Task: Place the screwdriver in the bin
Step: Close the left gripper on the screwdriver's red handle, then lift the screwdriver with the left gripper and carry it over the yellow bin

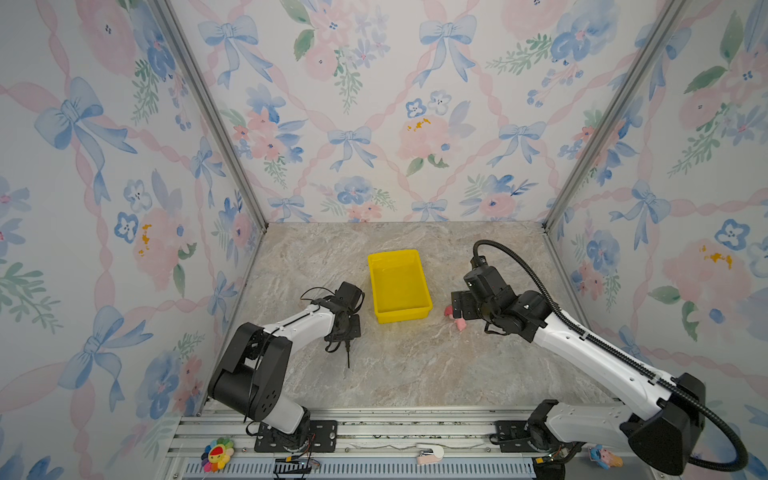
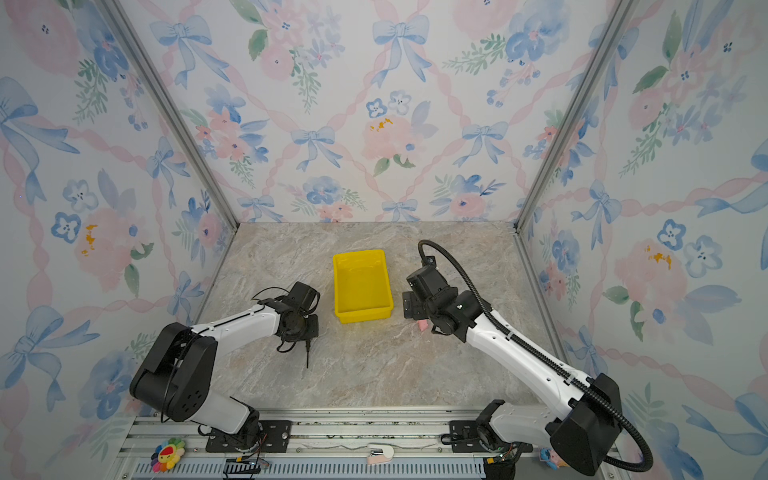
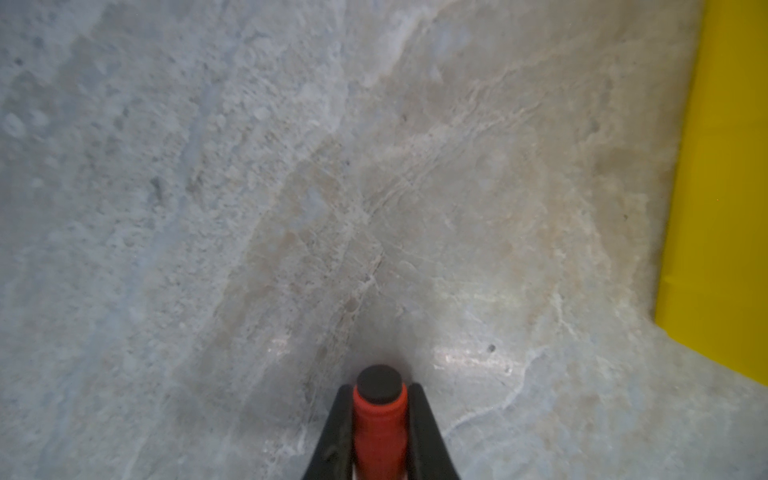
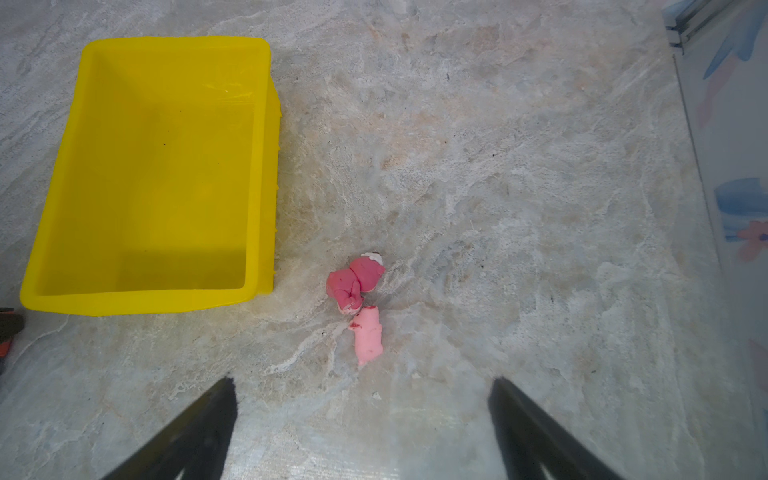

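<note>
- Here, the left end effector is clamped on the screwdriver. In the left wrist view both black fingers press against the red-orange handle, and its black end cap juts out past the fingertips.
- In both top views the screwdriver shows only as a thin dark shaft. It pokes out from under that end effector toward the near edge of the surface.
- Whether the tool is lifted or lies on the surface cannot be told.
- The bin stands upright mid-surface, and the screwdriver is outside it, near its left wall but apart from it.
- The right end effector hangs over the surface beside the bin's right wall, jaws spread wide and gripping nothing.
- A pink toy figure lies on the surface ahead of those spread fingers, near the bin's near right corner and not touching it.
</note>
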